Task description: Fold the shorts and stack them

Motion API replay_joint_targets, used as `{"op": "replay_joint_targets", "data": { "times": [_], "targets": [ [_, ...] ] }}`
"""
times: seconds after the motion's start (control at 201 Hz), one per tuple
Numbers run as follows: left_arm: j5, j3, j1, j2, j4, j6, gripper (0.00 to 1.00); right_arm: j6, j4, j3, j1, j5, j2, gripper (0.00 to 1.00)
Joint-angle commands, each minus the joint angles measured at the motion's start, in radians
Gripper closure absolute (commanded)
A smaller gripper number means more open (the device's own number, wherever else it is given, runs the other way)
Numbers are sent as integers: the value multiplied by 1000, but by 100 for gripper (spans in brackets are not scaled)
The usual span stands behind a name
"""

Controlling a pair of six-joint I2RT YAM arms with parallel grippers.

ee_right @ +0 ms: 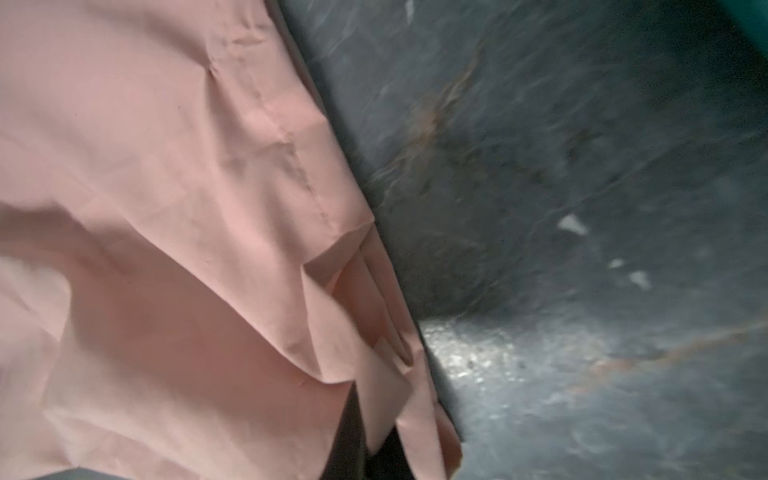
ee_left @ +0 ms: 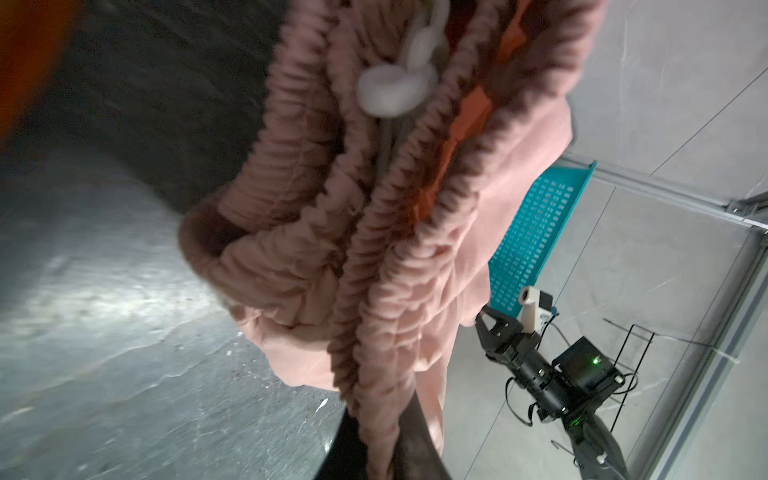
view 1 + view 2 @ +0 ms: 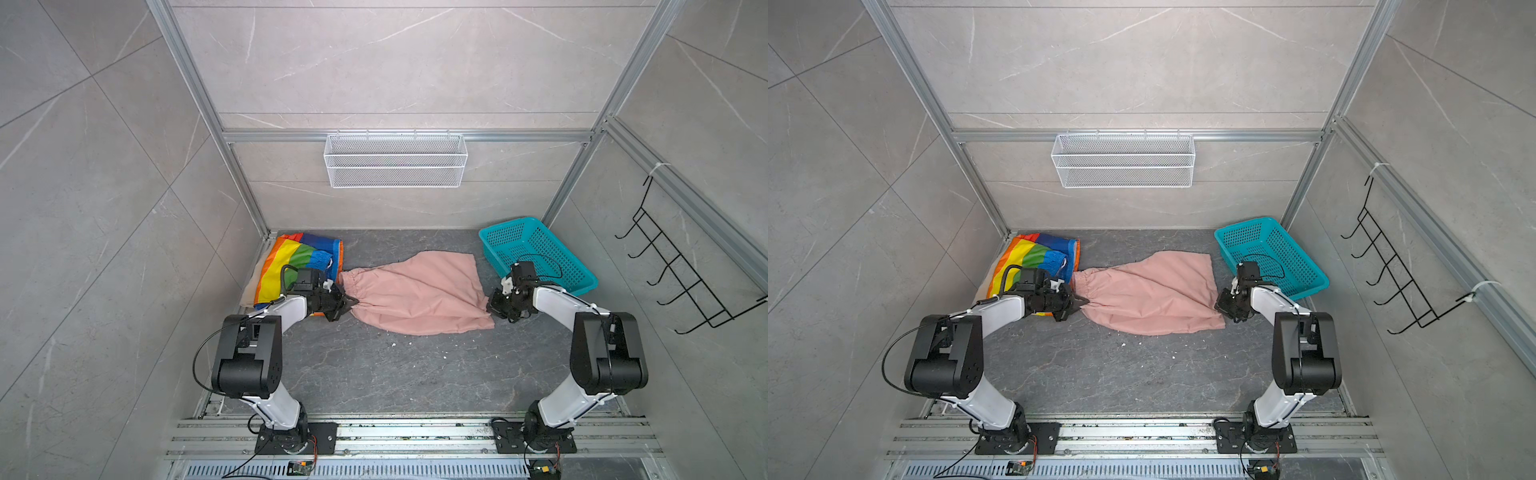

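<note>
The dusty pink shorts (image 3: 419, 291) (image 3: 1150, 297) lie stretched across the middle of the dark table. My left gripper (image 3: 351, 302) (image 3: 1084, 300) is shut on their gathered waistband (image 2: 374, 291), which bunches between the jaws in the left wrist view. My right gripper (image 3: 492, 309) (image 3: 1221, 305) is shut on the leg hem corner (image 1: 374, 291) at the opposite end. The rainbow-striped shorts (image 3: 291, 257) (image 3: 1034, 253) lie folded at the back left, on top of the beige shorts (image 3: 251, 286) (image 3: 982, 291), of which only an edge shows.
A teal perforated basket (image 3: 540, 253) (image 3: 1271, 253) (image 2: 536, 237) stands at the back right, just behind the right arm. A white wire basket (image 3: 395, 160) hangs on the back wall and a black hook rack (image 3: 685, 270) on the right wall.
</note>
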Motion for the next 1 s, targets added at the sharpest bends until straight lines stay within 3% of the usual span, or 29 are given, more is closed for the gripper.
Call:
{"op": "replay_joint_targets", "data": {
  "times": [0.0, 0.274, 0.553, 0.737, 0.862, 0.996],
  "targets": [
    [22, 56, -8, -1, 34, -23, 93, -22, -33, 51, 3, 1, -19, 100],
    [40, 160, 85, -74, -143, 89, 88, -26, -135, 78, 6, -11, -220, 100],
    [69, -15, 112, -54, -118, 135, 85, 20, -30, -170, 6, -34, -262, 100],
    [23, -128, 112, -88, -99, 156, 82, 41, 35, -289, 5, -43, -250, 100],
    [-11, -163, 112, -96, -90, 160, 73, 43, 46, -315, 6, -46, -250, 93],
    [13, -187, 112, -131, -51, 140, 60, 29, 18, -305, 6, -45, -269, 75]
  ]
}}
